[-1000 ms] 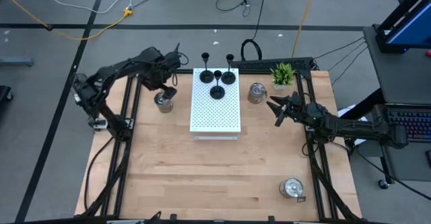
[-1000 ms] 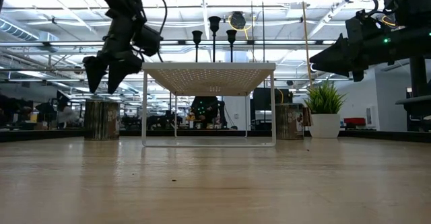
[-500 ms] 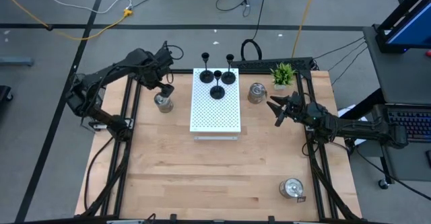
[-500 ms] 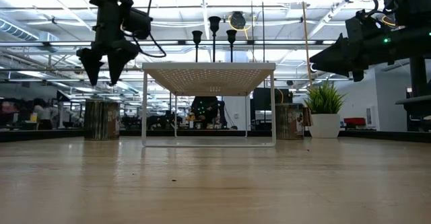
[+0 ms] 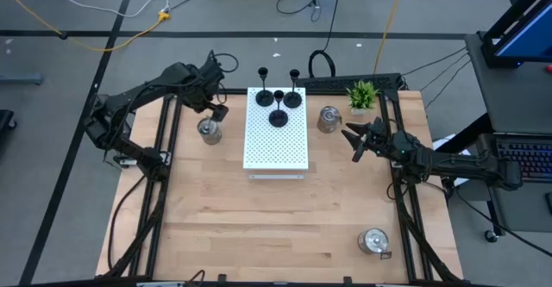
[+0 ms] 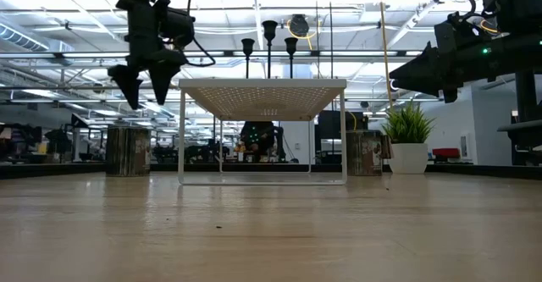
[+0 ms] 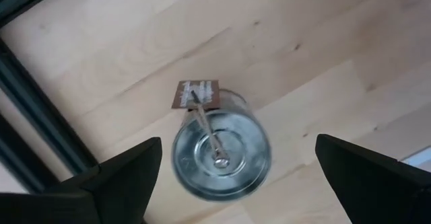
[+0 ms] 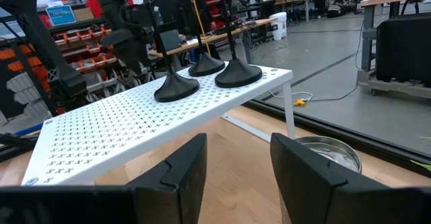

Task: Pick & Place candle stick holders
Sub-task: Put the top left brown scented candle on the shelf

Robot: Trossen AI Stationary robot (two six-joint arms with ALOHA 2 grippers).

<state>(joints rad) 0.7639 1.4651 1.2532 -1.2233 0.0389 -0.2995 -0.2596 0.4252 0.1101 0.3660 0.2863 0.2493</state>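
Observation:
Three black candle stick holders (image 5: pixel 279 115) with round bases and thin stems stand on the far end of the white perforated board (image 5: pixel 276 145); they also show in the right wrist view (image 8: pixel 176 86). A silver-glass holder (image 5: pixel 208 130) stands on the table left of the board. My left gripper (image 5: pixel 212 111) hangs open above it, fingers pointing down, one on either side of it in the left wrist view (image 7: pixel 239 145). My right gripper (image 5: pixel 354 140) is open and empty right of the board, near a second silver holder (image 5: pixel 329 119). A third silver holder (image 5: pixel 373 241) stands near the front right.
A small green potted plant (image 5: pixel 362 95) stands at the far right, behind the second silver holder. The board stands on thin white legs (image 6: pixel 181 138) with open room beneath it. Dark frame rails (image 5: pixel 164 149) run along the table's left and right sides.
My left gripper has tipped from a slant to pointing straight down above the left silver holder and has risen slightly, staying open. The holder has not moved.

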